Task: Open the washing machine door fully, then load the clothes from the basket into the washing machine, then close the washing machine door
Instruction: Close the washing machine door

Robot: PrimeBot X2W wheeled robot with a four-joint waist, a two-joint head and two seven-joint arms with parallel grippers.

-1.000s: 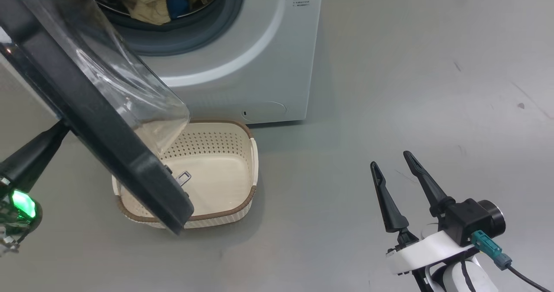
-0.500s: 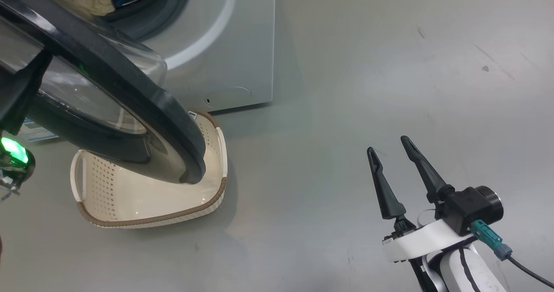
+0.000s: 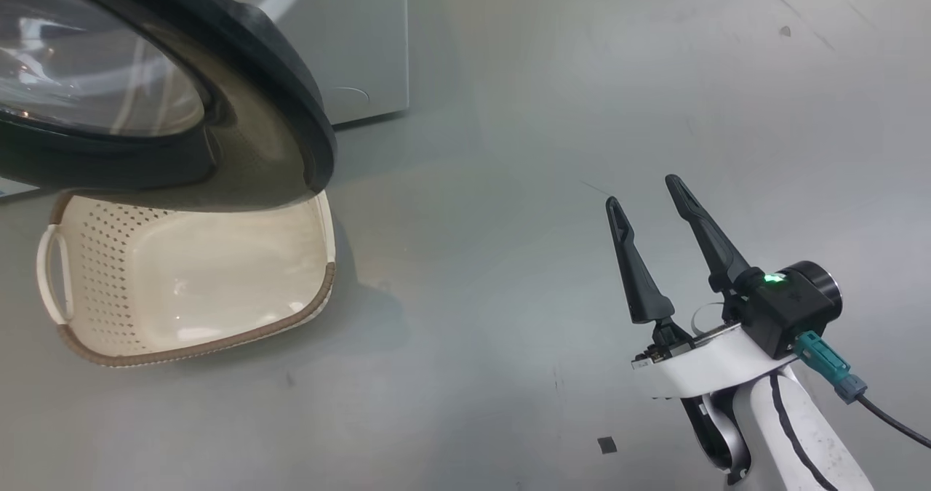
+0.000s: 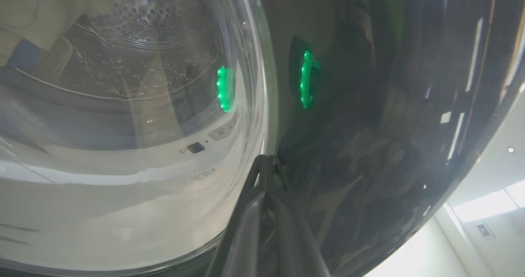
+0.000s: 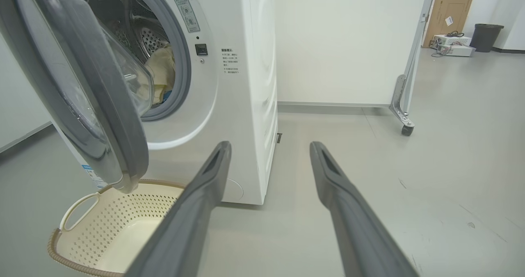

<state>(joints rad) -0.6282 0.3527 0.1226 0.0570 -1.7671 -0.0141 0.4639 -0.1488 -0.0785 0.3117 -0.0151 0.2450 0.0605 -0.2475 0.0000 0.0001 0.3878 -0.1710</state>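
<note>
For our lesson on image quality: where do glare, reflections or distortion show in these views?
Head view: glare on the basket floor, reflections across the door. Left wrist view: green light mirrored twice. Right wrist view: wide lens tilts the machine's edges.

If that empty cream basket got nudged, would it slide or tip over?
Probably slide: the basket looks empty, thin perforated plastic, so likely light, on a smooth grey floor. Its wide, low shape makes tipping unlikely.
</note>
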